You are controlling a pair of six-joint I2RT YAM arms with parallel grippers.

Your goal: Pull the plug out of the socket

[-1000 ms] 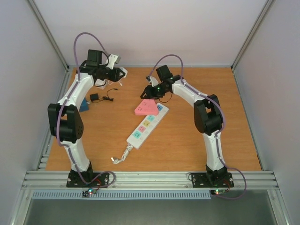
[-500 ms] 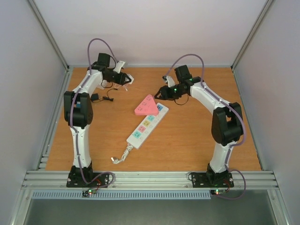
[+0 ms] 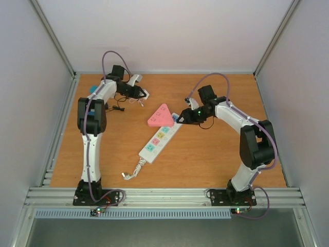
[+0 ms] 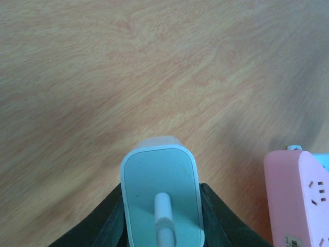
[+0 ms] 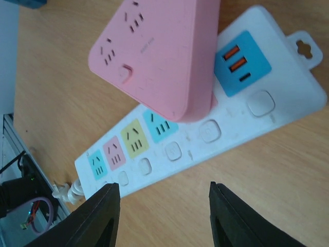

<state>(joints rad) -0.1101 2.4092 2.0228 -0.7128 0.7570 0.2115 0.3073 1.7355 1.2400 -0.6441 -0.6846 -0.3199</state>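
With a charger [image 4: 159,180] clamped in the left gripper [image 4: 162,218], the pink plug [image 5: 159,51] on the socket [image 5: 231,128] is framed by the open right gripper [image 5: 164,206]; a firm pinch seems needed next.

Bright even light, soft shadows, sharp overhead view, left wrist foreground slightly blurred

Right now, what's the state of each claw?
Left claw: closed on a white charger.
Right claw: open, empty, above the power strip.

A triangular adapter [image 3: 160,117] sits on the far end of the socket [image 3: 156,140].
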